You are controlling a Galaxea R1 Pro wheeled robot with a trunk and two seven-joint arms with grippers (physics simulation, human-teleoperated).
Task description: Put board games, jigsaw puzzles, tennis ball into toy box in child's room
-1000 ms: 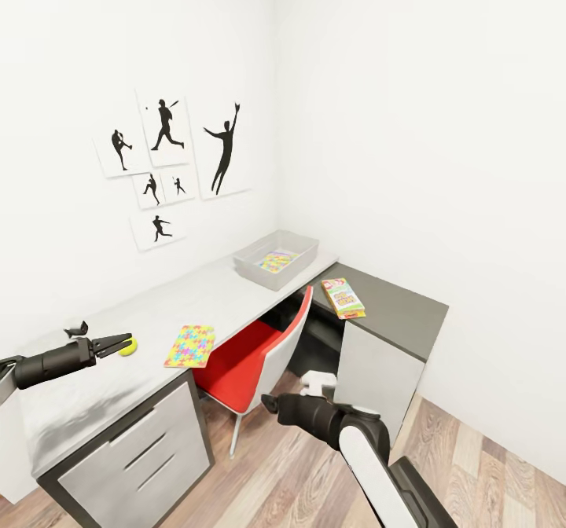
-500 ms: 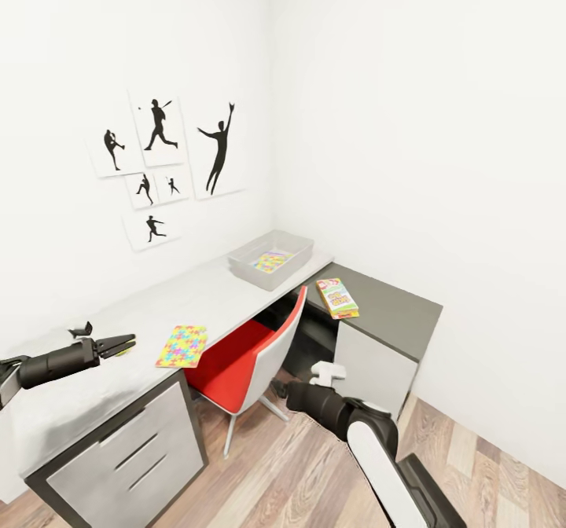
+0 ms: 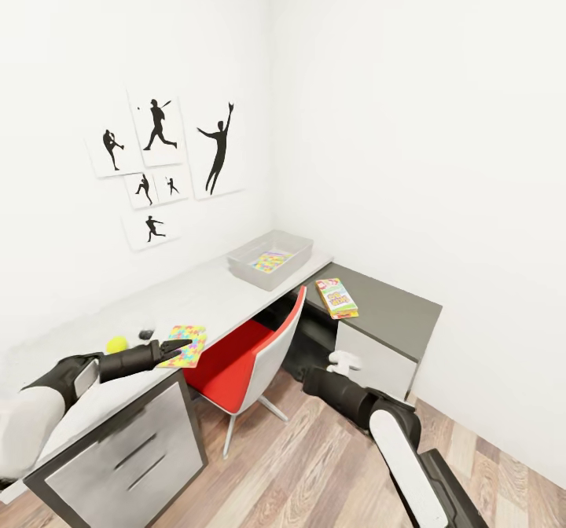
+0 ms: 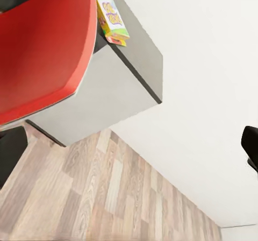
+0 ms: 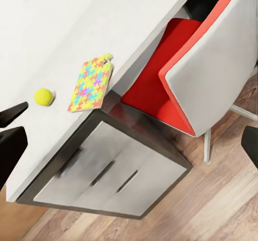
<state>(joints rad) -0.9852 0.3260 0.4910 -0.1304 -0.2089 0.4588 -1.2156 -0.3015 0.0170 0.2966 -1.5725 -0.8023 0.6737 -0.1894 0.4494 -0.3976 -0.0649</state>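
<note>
- Black left tool [image 3: 182,346] reaches over the near edge of a jigsaw puzzle [image 3: 184,346] on the tabletop [image 3: 206,296], hiding part of it; whether its fingers are apart cannot be told.
- Yellow-green tennis ball [image 3: 117,344] lies just behind that tool.
- Right tool [image 3: 344,361] is low by the red chair [image 3: 248,353], its state unclear.
- Beyond, the grey toy box [image 3: 271,259] holds a second puzzle [image 3: 271,261]; a board game [image 3: 336,298] lies to the right of it, nearer.

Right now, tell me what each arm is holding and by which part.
Nothing is held. The left gripper hangs over the puzzle on the table; the ball lies free. The right gripper is empty below the desk.
</note>
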